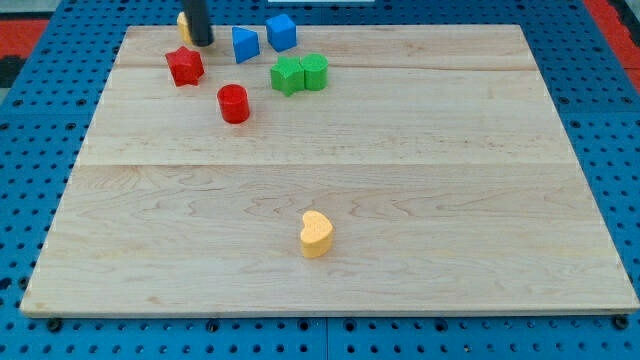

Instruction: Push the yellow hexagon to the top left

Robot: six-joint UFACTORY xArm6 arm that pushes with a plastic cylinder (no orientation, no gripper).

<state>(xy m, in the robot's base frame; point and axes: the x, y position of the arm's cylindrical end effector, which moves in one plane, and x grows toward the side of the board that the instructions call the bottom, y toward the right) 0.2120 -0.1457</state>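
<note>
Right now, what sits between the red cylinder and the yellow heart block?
Nothing: in the camera view, only bare board separates the red cylinder from the yellow heart block.

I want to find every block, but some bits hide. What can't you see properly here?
- Yellow hexagon block: mostly hidden behind my dark rod in the camera view; its shape is unreadable.
- My tip: whether it touches that block is unclear.
- Rod's upper part: cut off by the view's top.
</note>
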